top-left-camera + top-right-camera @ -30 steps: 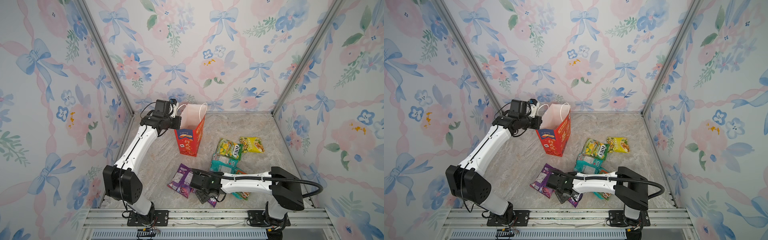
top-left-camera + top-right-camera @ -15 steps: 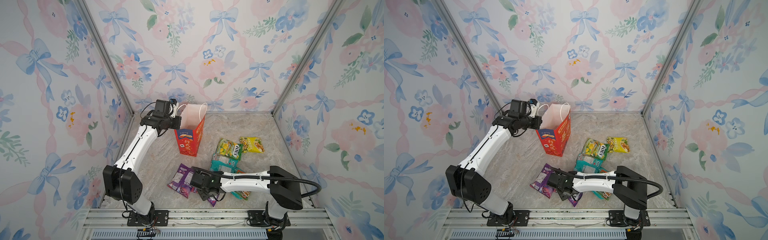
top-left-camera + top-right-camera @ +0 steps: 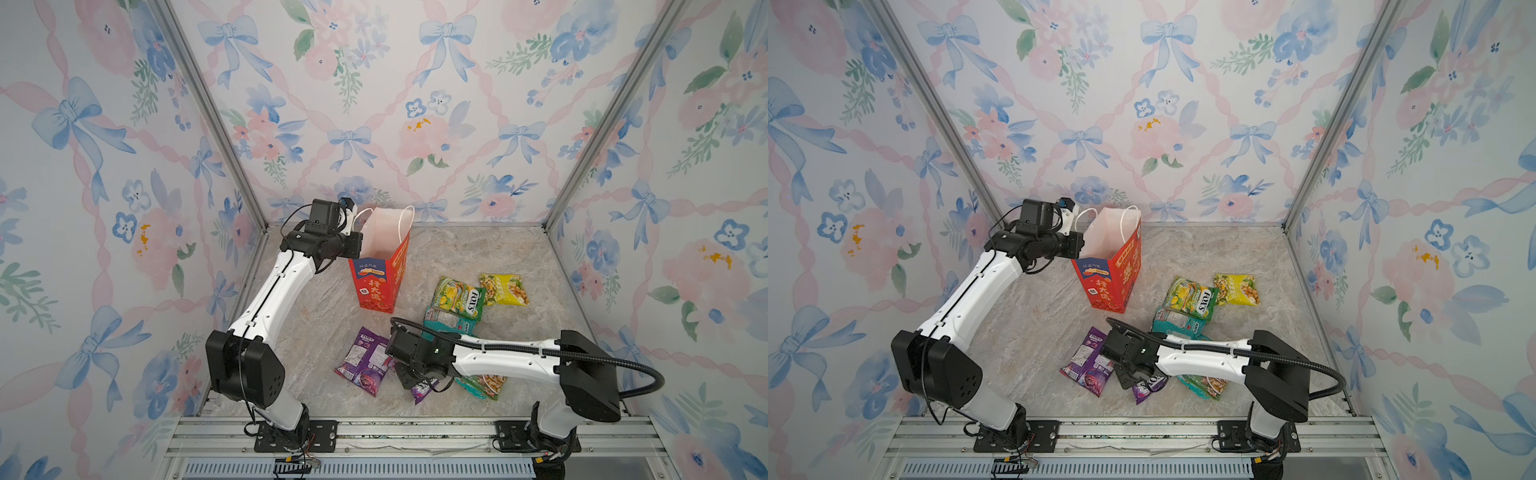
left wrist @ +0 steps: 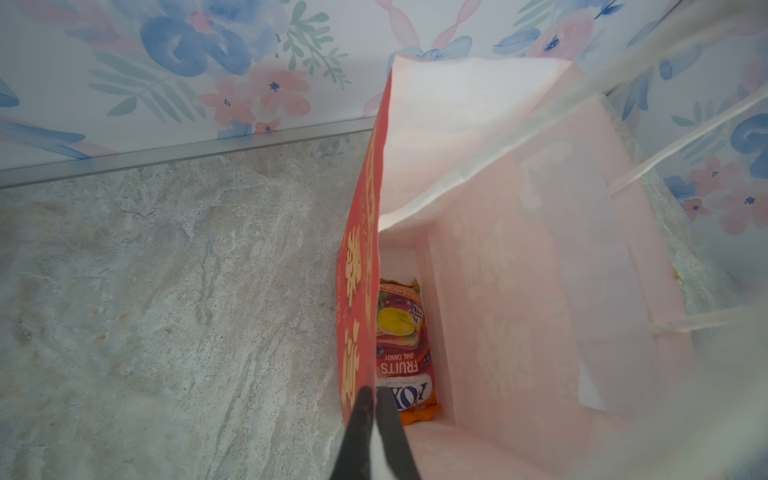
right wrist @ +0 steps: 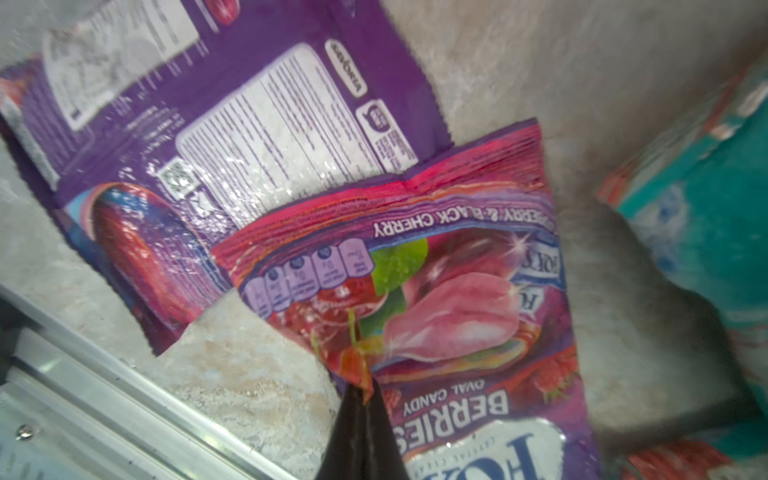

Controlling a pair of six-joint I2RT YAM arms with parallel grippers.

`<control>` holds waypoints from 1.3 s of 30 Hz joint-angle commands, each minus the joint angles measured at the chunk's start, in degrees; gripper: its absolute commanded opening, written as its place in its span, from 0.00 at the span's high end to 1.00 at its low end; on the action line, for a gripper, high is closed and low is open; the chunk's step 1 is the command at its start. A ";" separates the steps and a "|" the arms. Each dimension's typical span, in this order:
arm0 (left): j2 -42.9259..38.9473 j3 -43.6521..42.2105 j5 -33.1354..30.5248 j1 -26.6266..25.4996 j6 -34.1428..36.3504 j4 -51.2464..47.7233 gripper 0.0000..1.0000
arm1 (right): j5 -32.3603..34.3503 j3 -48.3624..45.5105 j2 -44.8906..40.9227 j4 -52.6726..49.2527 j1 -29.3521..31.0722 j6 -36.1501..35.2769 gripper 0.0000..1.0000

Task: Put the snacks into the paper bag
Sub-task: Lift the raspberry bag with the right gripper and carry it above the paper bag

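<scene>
The left arm reaches up and far-left, its hand (image 4: 376, 405) clamped on the near rim of the upright red paper bag (image 3: 380, 278), while the right arm lies low across the near table, its hand (image 5: 361, 399) pinching the magenta FOX'S Berries packet (image 5: 449, 316) edge.

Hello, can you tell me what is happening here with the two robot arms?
The left hand is shut on the rim of the red paper bag, which stands upright with one orange packet already inside. The right hand is shut on the edge of the magenta berries packet, which partly overlaps the purple packet on the table. Green, teal and yellow packets lie loose on the table too.
</scene>
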 commanded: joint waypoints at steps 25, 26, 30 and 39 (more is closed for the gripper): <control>-0.36 -0.48 1.68 0.44 0.07 -0.36 1.00 | 0.24 10.06 -19.38 -1.19 -19.47 -6.12 1.00; -0.36 -0.50 1.76 0.40 -0.01 -0.37 1.00 | 0.63 11.17 -19.37 -1.11 -20.33 -6.84 1.00; -0.45 -0.51 2.04 0.44 -0.03 -0.29 1.00 | 1.60 15.33 -18.82 1.12 -23.03 -8.93 1.00; -0.24 -0.59 2.65 0.29 0.10 -0.32 1.00 | -0.31 29.46 -13.07 5.89 -24.06 -13.02 1.00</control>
